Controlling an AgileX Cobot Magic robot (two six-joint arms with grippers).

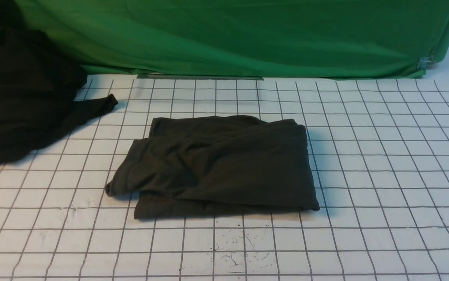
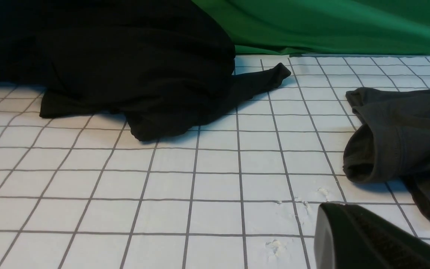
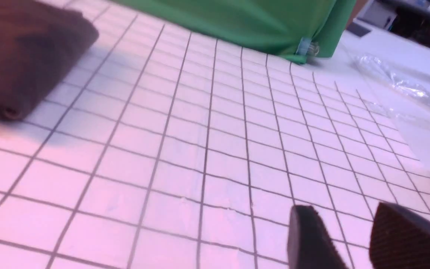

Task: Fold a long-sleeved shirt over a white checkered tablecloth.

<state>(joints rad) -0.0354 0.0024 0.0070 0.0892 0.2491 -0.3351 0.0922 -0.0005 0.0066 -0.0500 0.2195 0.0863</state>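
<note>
The long-sleeved shirt (image 1: 216, 164) lies folded into a rough rectangle in the middle of the white checkered tablecloth (image 1: 384, 175). No print or label shows on it. In the left wrist view its left end (image 2: 398, 138) lies just beyond my left gripper (image 2: 327, 209), which is shut and empty, well above the tablecloth (image 2: 200, 179). In the right wrist view my right gripper (image 3: 344, 215) stands open over bare tablecloth (image 3: 185, 149), its fingers apart with grid lines showing between them. The shirt's right end (image 3: 20, 56) is well off to its side. Neither gripper touches the shirt.
A black garment heap (image 1: 17, 93) sits at the far left, one sleeve end pointing toward the shirt; it fills the back of the left wrist view (image 2: 125, 63). A green backdrop (image 1: 248, 35) hangs behind, clipped (image 1: 426, 61) at the right. Clear plastic (image 3: 405, 86) lies past the cloth's right edge.
</note>
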